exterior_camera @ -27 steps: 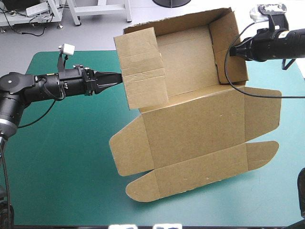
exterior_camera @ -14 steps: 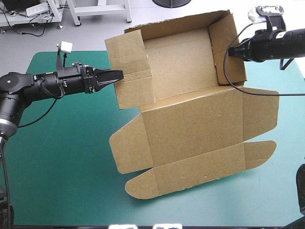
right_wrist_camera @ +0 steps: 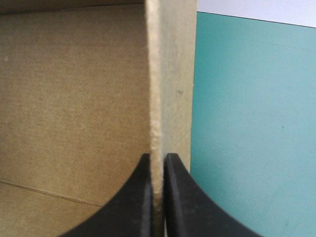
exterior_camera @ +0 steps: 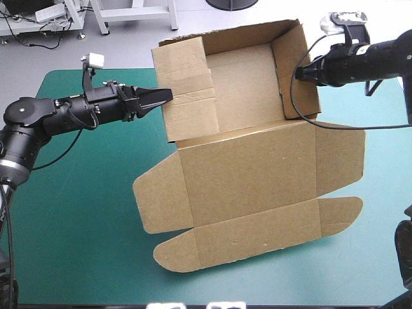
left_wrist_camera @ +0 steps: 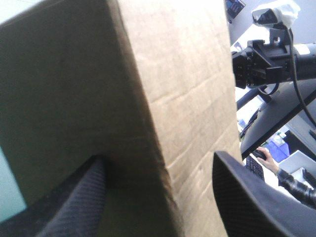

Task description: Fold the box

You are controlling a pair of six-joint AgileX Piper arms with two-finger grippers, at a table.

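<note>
Teal-green desk [exterior_camera: 77, 212], brown box [exterior_camera: 257, 167] half raised toward its far edge.
Tray walls stand up and the lid lies flat toward the near edge; the left gripper [left_wrist_camera: 160, 155] is spread, straddling the tray's left wall, while the right gripper [right_wrist_camera: 158, 157] pinches the right wall's edge, fingers nearly together.

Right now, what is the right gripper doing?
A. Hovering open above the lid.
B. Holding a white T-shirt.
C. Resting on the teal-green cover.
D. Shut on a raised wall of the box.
D: the right gripper is all but shut on the upright wall edge of the box, seen in its wrist view.
</note>
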